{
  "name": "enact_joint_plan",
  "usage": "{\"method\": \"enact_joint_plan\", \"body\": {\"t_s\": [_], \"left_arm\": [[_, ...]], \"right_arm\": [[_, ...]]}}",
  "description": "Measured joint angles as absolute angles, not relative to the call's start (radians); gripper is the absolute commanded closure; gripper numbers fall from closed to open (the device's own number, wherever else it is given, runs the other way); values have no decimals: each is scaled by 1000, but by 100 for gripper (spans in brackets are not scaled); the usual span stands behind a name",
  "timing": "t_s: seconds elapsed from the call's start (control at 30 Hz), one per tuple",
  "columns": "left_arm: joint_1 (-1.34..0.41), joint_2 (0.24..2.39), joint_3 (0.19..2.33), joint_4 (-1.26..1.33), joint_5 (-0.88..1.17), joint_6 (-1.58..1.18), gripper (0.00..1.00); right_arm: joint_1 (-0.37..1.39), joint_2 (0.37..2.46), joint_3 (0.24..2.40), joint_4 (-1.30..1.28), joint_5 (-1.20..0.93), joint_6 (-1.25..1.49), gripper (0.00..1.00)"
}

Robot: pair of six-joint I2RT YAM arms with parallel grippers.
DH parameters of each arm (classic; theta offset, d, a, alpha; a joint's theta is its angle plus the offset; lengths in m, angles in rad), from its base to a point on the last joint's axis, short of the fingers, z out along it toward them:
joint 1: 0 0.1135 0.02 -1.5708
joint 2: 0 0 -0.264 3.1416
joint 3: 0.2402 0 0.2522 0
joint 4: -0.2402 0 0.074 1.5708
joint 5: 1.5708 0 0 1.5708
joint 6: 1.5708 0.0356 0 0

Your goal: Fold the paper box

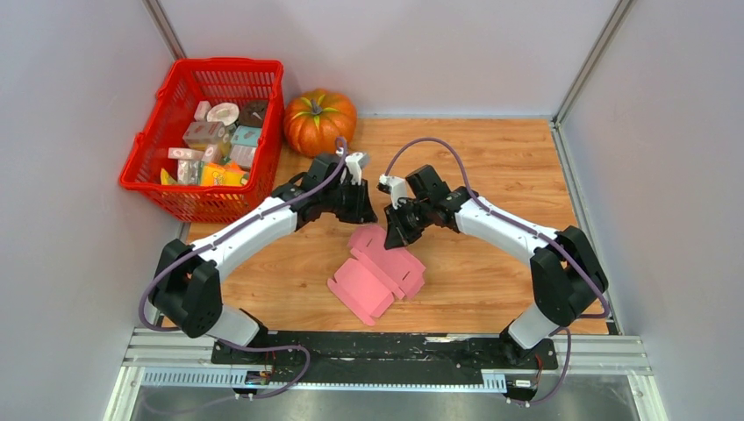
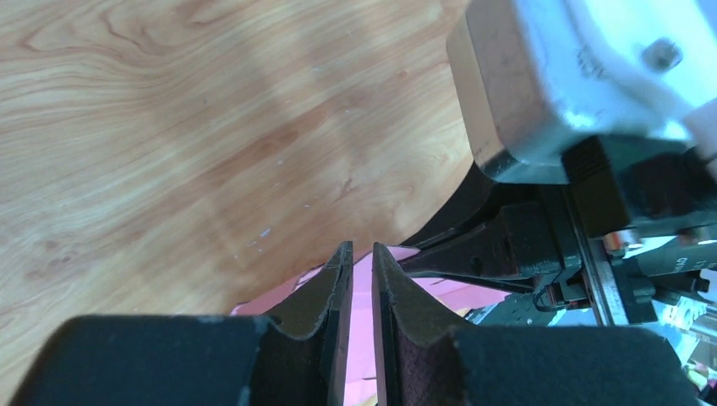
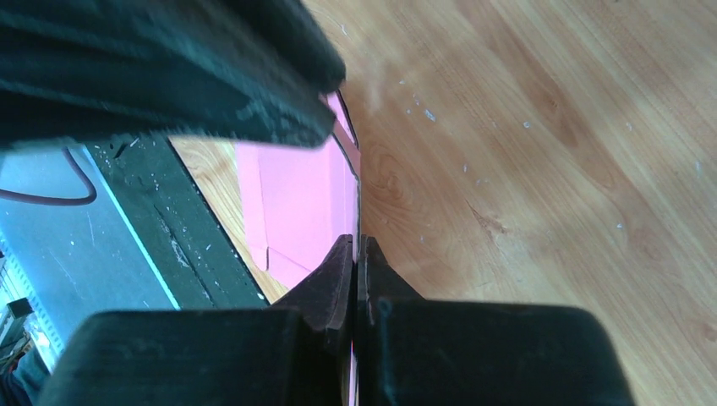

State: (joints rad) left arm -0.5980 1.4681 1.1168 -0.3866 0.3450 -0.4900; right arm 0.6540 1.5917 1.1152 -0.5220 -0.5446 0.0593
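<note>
The pink paper box (image 1: 379, 274) is held up as a bent die-cut sheet with flaps over the wooden table, mid-front. My right gripper (image 1: 391, 237) is at its far edge; in the right wrist view its jaws (image 3: 357, 240) are pressed together on a thin edge of the pink sheet (image 3: 296, 190). My left gripper (image 1: 362, 217) is just beyond the sheet's far flap, close to the right gripper. In the left wrist view its jaws (image 2: 362, 247) stand a narrow gap apart and hold nothing; the pink sheet (image 2: 454, 292) shows beyond them.
A red basket (image 1: 147, 151) of small packages stands at the back left, with an orange pumpkin (image 1: 319, 121) beside it. Grey walls close in the left, back and right. A black rail (image 1: 386, 347) runs along the front edge.
</note>
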Motion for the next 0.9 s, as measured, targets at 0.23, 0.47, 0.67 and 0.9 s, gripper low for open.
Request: {"method": "enact_joint_plan", "body": {"t_s": [0.23, 0.47, 0.67, 0.9], "left_arm": [[-628, 1467, 1055, -316, 359, -527, 80], [-643, 1417, 988, -227, 371, -582, 73], [-664, 1295, 907, -210, 372, -612, 49], [-580, 1032, 807, -268, 265, -604, 67]], "right_arm": [[654, 1582, 1115, -505, -536, 83, 100], [654, 1560, 1115, -507, -531, 94, 100], [657, 1553, 1116, -503, -511, 88, 100], [657, 1553, 1119, -509, -484, 46, 100]]}}
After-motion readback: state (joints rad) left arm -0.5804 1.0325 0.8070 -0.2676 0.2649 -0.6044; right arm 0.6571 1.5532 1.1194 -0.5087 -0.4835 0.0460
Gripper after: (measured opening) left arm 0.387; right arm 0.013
